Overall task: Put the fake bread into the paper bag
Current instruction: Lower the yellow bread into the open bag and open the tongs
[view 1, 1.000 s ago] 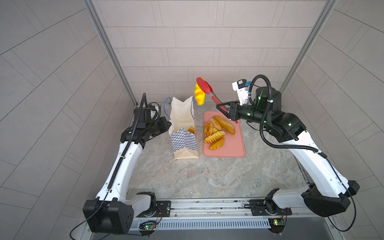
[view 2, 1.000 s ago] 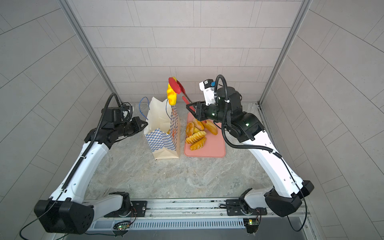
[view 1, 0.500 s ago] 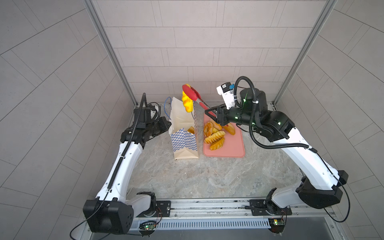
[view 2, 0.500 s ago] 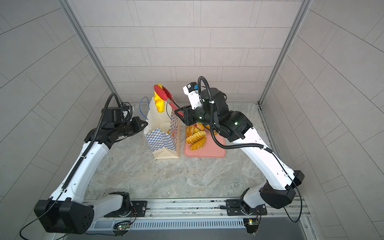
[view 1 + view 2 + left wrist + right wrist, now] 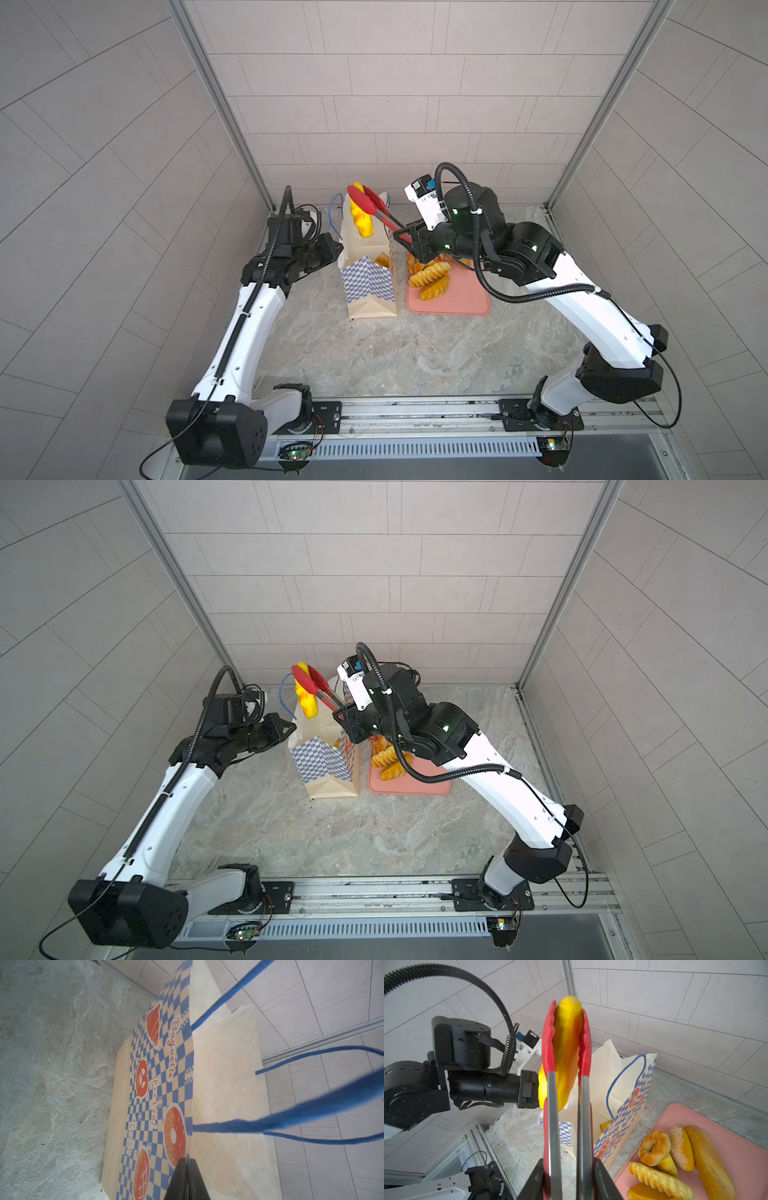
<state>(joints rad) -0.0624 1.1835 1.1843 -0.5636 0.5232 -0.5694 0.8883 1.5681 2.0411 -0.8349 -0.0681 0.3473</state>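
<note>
In both top views the right gripper (image 5: 405, 240) is clamped on the red tongs (image 5: 370, 203), which squeeze a yellow bread (image 5: 360, 218) at the open top of the paper bag (image 5: 368, 286). Only the right wrist view shows the bread's long smooth shape; it and both top views show more pastries (image 5: 654, 1147) on the pink tray (image 5: 741, 1142). Only the left wrist view shows the left gripper (image 5: 188, 1176) pinched together on the bag's rim.

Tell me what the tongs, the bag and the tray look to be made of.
Tongs: brushed steel arms with matte red tips, likely silicone. Paper bag: thin printed matte paper, creased at the rim, with blue cord handles. Tray: pink, smooth, matte, rounded rim; probably silicone or plastic.
</note>
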